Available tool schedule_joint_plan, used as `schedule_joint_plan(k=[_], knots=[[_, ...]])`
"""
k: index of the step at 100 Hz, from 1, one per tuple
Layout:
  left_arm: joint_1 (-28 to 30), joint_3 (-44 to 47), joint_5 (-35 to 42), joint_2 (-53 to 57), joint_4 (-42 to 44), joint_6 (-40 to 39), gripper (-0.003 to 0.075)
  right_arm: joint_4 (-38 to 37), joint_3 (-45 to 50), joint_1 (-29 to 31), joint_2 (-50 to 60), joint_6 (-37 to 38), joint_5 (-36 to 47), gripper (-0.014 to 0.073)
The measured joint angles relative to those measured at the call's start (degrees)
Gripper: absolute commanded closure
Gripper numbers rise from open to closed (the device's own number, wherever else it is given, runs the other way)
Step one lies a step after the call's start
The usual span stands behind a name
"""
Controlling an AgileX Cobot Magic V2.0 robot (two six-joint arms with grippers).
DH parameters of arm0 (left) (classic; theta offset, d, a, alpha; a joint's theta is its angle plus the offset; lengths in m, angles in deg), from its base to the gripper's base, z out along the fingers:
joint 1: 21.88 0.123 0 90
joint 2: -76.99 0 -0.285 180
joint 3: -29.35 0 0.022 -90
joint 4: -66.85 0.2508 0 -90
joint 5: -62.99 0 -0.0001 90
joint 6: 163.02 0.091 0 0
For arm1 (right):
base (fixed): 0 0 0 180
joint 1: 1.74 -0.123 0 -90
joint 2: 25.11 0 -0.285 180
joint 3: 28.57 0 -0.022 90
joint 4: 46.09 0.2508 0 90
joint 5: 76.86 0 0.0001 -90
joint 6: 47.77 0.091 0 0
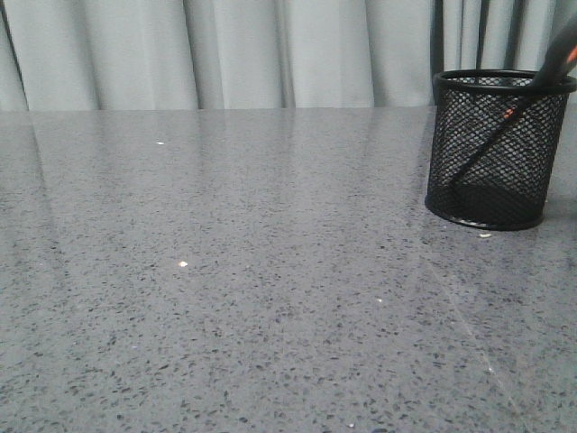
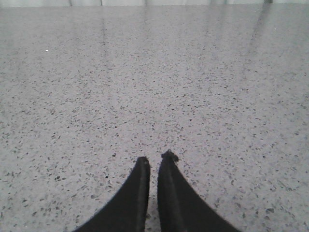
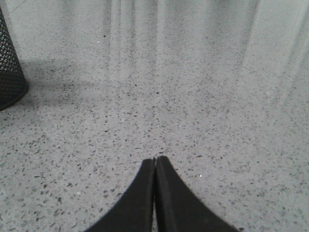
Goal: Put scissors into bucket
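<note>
The black wire-mesh bucket [image 1: 497, 149] stands upright on the table at the far right of the front view. The scissors [image 1: 556, 61] lean inside it: their dark grey and orange handle sticks out over the rim at the right edge, and a thin blade shows through the mesh. A piece of the bucket [image 3: 9, 67] also shows in the right wrist view. My left gripper [image 2: 154, 159] is empty over bare table, its jaws nearly together with a thin gap. My right gripper [image 3: 155, 159] is shut and empty over bare table. Neither gripper shows in the front view.
The grey speckled table [image 1: 252, 271] stretches across the front view. Pale curtains [image 1: 225, 50] hang behind its far edge. A few small white specks [image 1: 183, 263] lie on the table.
</note>
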Motion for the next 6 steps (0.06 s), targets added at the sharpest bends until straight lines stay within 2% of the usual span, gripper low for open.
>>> schedule_joint_plan(k=[6], knots=[[0.0, 0.0, 0.0, 0.0, 0.0, 0.0, 0.0698, 0.0, 0.0, 0.0, 0.0, 0.0, 0.0, 0.0638]])
